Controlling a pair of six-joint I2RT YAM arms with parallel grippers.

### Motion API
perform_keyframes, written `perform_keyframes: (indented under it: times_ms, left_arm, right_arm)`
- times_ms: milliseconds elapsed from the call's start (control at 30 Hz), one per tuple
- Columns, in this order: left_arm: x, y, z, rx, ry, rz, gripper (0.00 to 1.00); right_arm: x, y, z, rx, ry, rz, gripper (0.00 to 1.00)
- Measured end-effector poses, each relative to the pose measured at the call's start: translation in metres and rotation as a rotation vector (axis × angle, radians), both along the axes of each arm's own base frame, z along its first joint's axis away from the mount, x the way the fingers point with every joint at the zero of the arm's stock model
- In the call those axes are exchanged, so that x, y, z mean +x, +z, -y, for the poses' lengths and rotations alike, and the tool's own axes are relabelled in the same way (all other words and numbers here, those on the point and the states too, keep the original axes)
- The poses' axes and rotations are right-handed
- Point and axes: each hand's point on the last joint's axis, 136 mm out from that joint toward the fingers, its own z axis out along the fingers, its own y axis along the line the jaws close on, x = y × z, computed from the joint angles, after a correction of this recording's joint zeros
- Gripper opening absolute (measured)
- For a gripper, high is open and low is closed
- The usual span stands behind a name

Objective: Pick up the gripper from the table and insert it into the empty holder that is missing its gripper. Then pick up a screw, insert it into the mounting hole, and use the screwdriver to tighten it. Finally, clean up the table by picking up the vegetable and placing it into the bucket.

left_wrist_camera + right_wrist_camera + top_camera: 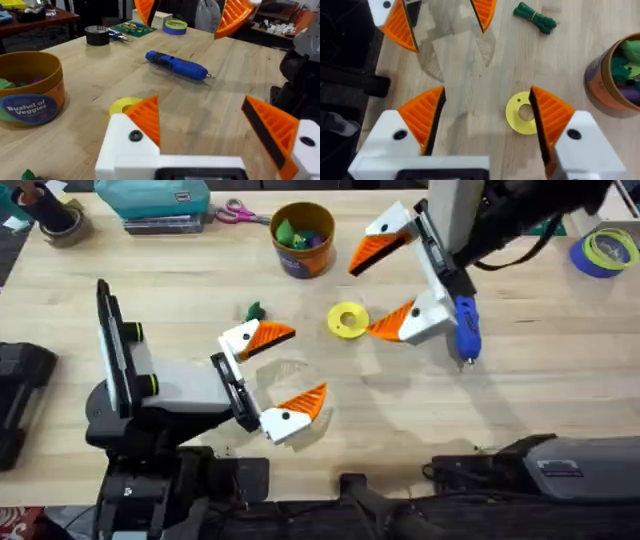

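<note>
The dark-green vegetable [254, 311] [535, 17] lies on the table just beyond my left gripper [308, 360] [200, 107], which is open and holds nothing. Farther back stands the brown bucket [302, 238] [30, 87] [620, 75] with green and blue toys inside. To the right, my right gripper [360, 300] [486, 92] hangs open over the table, one finger above a flat yellow disc [347, 320] [521, 114]. The blue screwdriver [467, 328] [176, 65] lies beside the right gripper's wrist. All four white finger mounts carry orange wedges. The loose gripper, the empty holder and the screw are out of view.
Along the back edge are a teal box [155, 200], pink scissors [238, 215] and a tape roll [60, 225]. A blue and yellow tape roll [605, 252] sits at the far right. A black case [20, 400] lies at the left edge.
</note>
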Motion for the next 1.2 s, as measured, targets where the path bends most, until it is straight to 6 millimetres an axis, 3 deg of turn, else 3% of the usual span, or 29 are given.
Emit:
perform_keyframes:
  times_ms: [300,367,400,533,567,767,900,1033,1200]
  left_arm:
    - [0.0,0.0,0.0,0.0,0.0,-0.001,0.961]
    - [0.0,0.0,0.0,0.0,0.0,0.001,0.823]
    - [0.0,0.0,0.0,0.001,0.0,0.002,0.708]
    - [0.0,0.0,0.0,0.0,0.0,0.001,0.078]
    - [0.0,0.0,0.0,0.002,0.0,0.003,0.021]
    - [0.0,0.0,0.0,0.002,0.0,0.004,0.006]
    - [0.0,0.0,0.0,0.002,0.0,0.004,0.006]
    - [0.0,0.0,0.0,0.002,0.0,0.004,0.006]
    - [0.0,0.0,0.0,0.002,0.0,0.004,0.006]
  right_arm:
    - [0.006,-0.015,0.002,-0.047,-0.006,-0.023,0.997]
    - [0.008,-0.018,0.005,-0.066,-0.01,-0.017,0.997]
    - [0.008,-0.019,0.006,-0.075,-0.012,-0.013,0.997]
    - [0.01,-0.021,0.009,-0.097,-0.016,-0.005,0.997]
    - [0.01,-0.022,0.009,-0.1,-0.017,-0.003,0.997]
    - [0.012,-0.022,0.01,-0.107,-0.019,0.004,0.996]
    - [0.026,-0.02,0.007,-0.091,-0.104,-0.003,0.997]
    - [0.042,-0.01,0.014,-0.102,-0.319,-0.104,0.997]
    - [0.077,0.01,0.048,-0.165,-0.706,-0.182,0.996]
